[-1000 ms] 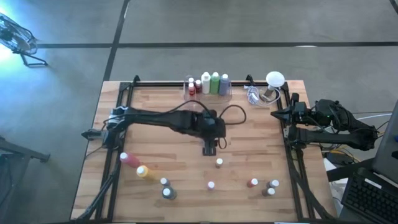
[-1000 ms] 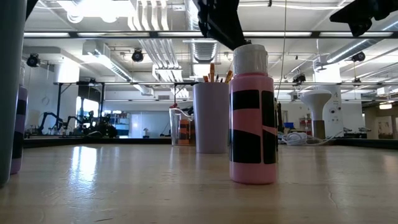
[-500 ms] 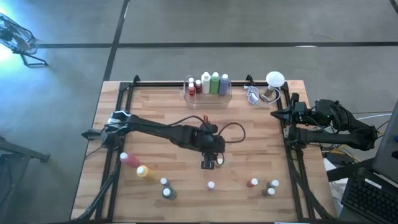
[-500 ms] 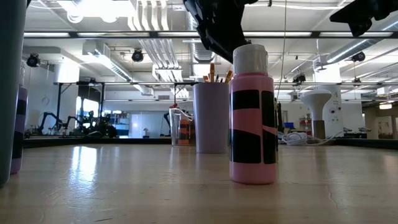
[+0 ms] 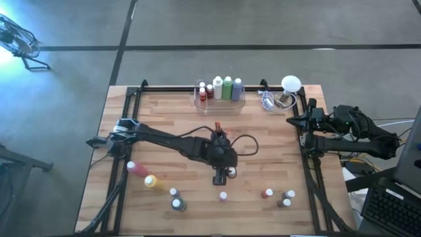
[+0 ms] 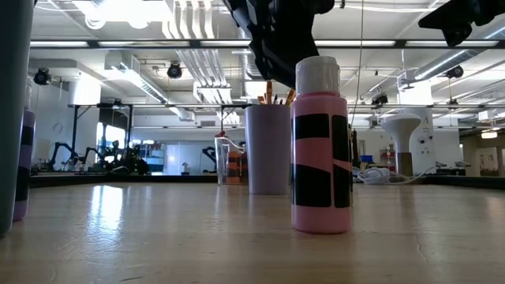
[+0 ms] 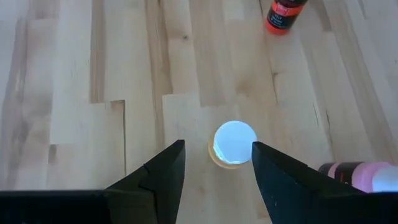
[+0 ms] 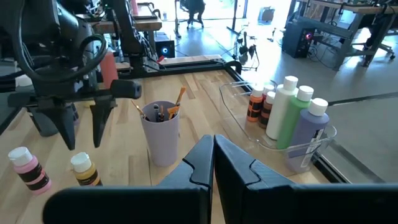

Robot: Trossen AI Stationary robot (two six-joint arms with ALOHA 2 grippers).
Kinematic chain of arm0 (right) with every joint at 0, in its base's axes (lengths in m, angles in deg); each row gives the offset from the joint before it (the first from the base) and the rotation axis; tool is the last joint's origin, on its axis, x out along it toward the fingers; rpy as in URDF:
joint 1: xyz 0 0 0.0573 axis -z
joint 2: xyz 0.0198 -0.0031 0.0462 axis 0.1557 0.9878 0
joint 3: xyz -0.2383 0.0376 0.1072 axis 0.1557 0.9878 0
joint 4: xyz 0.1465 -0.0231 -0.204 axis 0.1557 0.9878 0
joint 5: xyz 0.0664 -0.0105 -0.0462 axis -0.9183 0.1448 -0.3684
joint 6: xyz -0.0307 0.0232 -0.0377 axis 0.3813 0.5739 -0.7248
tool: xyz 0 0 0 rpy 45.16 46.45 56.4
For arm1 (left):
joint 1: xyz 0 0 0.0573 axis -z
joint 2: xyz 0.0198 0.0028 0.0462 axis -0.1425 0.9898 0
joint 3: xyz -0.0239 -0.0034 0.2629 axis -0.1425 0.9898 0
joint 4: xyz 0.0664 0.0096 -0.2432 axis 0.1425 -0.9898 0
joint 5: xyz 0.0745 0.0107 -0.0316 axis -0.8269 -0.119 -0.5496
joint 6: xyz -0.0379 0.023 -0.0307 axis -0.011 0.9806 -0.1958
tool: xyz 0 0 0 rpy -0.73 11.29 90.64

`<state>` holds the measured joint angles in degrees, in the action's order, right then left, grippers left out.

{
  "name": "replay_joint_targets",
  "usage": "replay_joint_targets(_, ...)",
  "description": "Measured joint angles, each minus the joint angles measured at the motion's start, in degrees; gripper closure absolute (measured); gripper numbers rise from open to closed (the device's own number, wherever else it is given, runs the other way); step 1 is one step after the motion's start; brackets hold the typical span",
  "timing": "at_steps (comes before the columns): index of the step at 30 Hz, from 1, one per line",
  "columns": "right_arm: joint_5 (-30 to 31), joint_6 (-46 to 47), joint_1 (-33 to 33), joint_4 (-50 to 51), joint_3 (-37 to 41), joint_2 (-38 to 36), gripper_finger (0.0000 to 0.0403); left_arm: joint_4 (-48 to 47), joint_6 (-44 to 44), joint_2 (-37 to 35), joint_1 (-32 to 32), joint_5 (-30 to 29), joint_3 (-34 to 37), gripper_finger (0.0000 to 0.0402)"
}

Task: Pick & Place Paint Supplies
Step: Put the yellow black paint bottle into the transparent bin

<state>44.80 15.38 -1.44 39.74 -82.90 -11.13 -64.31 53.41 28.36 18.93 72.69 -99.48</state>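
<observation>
Directly over 1 small yellow bottle [image 7: 232, 144], left gripper [image 7: 216, 163], fingers apart; right gripper [image 8: 213, 151] closed, parked.

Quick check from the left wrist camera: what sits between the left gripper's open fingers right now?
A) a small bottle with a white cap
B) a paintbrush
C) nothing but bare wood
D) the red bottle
A: the left gripper is open, with the white-capped small bottle framed between its fingers; the red bottle stands well away.
</observation>
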Motion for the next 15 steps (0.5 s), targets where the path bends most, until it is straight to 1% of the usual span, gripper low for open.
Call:
replay_joint_targets(6,0.0,0.0,0.0,0.0,0.0,0.0,0.0394,2.7,-1.3,0.0,0.0,0.6,2.8,0.0211)
replay_joint_targets(8,0.0,0.1,0.0,0.0,0.0,0.0,0.0394,5.0,-1.4,0.0,0.0,1.4,3.9,0.0211)
replay_joint_targets(15,0.0,0.0,0.0,0.0,0.0,0.0,0.0394,10.5,-1.5,0.0,0.0,1.5,7.5,0.0211)
